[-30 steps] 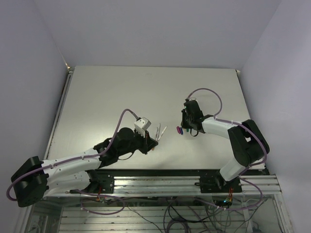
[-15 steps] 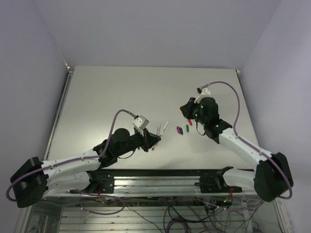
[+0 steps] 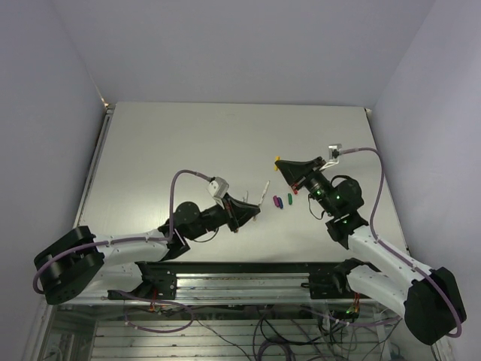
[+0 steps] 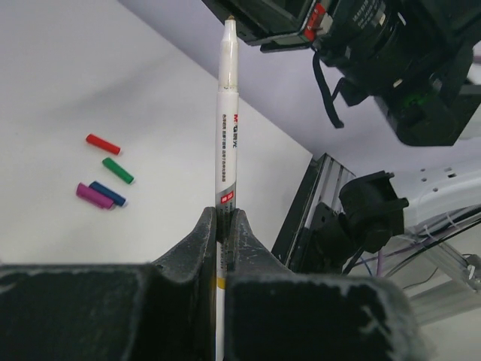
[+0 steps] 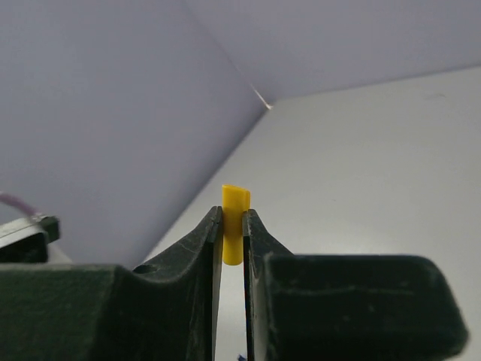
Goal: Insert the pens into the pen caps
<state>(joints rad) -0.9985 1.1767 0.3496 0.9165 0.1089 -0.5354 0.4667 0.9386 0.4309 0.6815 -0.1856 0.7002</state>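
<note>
Top view: left tool (image 3: pixel 248 213) and right tool (image 3: pixel 282 162) are seen facing each other above the pale grey surface (image 3: pixel 188 143). A short plastic magenta cap (image 3: pixel 276 201), blue cap (image 3: pixel 281 204), green cap (image 3: pixel 289 199) and red cap (image 3: pixel 294 189) lie on it. Left wrist: a slim white marker pen (image 4: pixel 227 113) is clamped upright in closed jaws. Right wrist: a stubby yellow plastic cap (image 5: pixel 235 203) is pinched between nearly closed fingers.

Upright white pen (image 4: pixel 228 113) clamped low; yellow cap (image 5: pixel 234 214) clamped; red cap (image 4: pixel 103 144), green cap (image 4: pixel 118 170), blue cap (image 4: pixel 109 194) lie beside magenta cap (image 4: pixel 92 195).
</note>
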